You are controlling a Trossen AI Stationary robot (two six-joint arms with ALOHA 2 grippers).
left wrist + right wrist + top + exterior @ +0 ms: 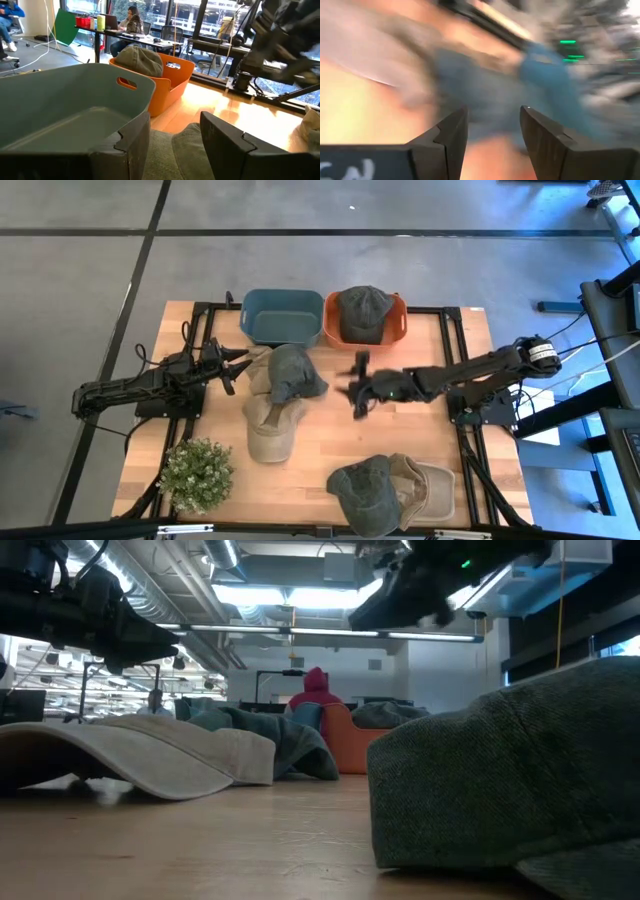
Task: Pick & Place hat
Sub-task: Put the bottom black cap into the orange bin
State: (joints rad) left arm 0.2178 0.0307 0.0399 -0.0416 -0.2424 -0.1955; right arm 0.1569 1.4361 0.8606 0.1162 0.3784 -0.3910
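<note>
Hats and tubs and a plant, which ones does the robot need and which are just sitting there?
Needed:
- dark hat and tan hat mid-table
- front hats
- hat in orange bin
- blue bin
- left gripper, right gripper, both open

Just sitting:
- potted plant

A dark green cap (365,312) sits crown-up inside the orange bin (332,328) at the table's far edge, beside an empty blue bin (282,315). Near the table's middle a dark blue-green cap (293,372) lies partly over a tan cap (271,428) (a second tan one seems to be tucked under it, toward the left). At the near edge another dark green cap (362,494) lies against a tan cap (425,488).
</note>
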